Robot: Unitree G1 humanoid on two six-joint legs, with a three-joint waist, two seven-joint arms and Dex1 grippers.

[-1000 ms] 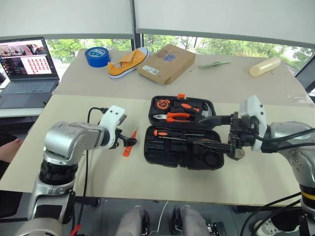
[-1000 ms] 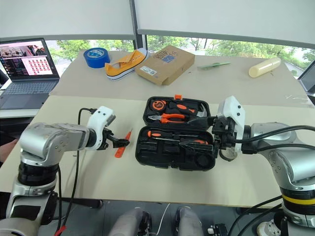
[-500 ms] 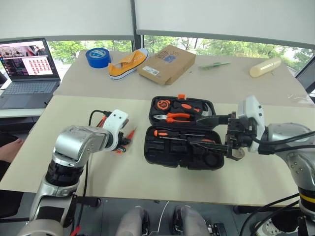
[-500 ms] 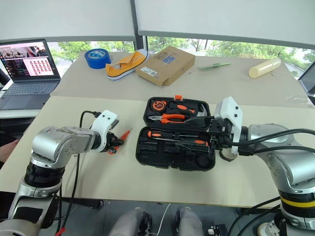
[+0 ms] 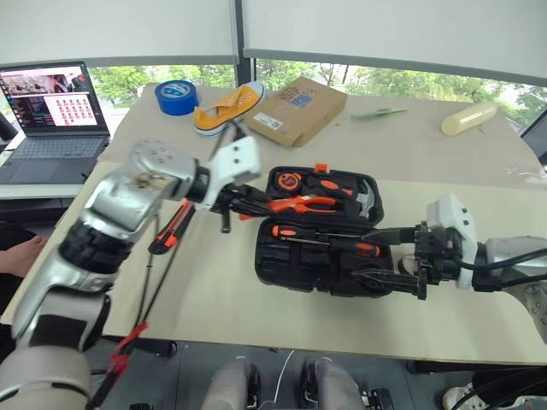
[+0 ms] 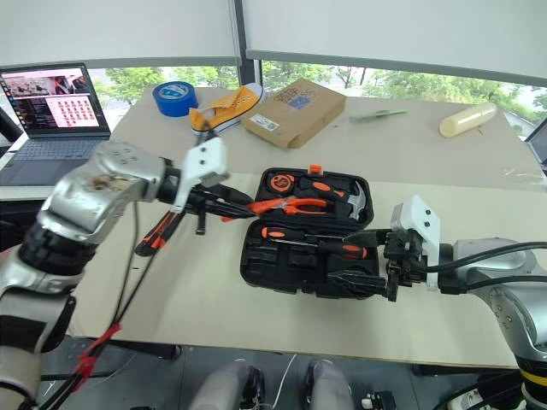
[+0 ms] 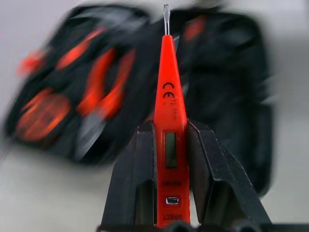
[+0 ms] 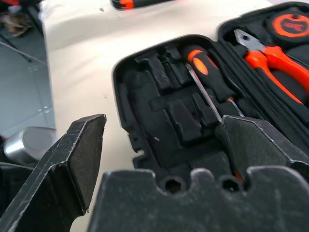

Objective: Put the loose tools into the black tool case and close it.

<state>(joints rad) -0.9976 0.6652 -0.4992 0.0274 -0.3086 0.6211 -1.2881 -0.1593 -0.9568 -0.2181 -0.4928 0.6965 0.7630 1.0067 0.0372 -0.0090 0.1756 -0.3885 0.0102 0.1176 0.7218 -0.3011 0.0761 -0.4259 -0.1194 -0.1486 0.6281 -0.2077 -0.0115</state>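
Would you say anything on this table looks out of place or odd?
Yes: a yellow shoe lies among the work items at the table's far side, beside the cardboard box and blue tape roll.

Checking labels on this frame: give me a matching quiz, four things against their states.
Things:
1. tester pen
2. tool case
3. right gripper
4. utility knife

States:
A. lying loose on the table, left of the case
B. open, empty, at the case's right end
C. clamped in the left gripper
D. lid open, tools in both halves

Pairs: 1-C, 2-D, 3-B, 4-A
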